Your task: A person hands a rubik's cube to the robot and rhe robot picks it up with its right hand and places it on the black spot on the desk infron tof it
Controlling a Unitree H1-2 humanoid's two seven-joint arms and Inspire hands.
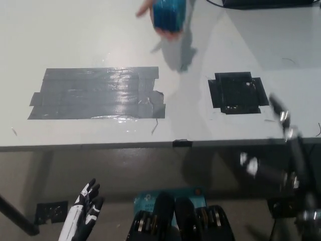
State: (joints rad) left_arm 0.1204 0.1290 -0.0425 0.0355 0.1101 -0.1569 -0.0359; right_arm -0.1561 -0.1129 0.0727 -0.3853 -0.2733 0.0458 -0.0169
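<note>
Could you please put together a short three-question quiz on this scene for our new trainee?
1. True or false: the cube is already lying on the black spot.
2. Who holds the cube: A) the robot's right hand, B) a person's hand, C) the robot's left hand?
3. Which patch lies closer to the robot's right hand: the black spot or the grey tape patch?

Key
1. False: the cube is held above the desk at the far edge, apart from the spot.
2. B.
3. The black spot; the right hand is blurred beside it, while the left hand rests low below the desk edge.
</note>
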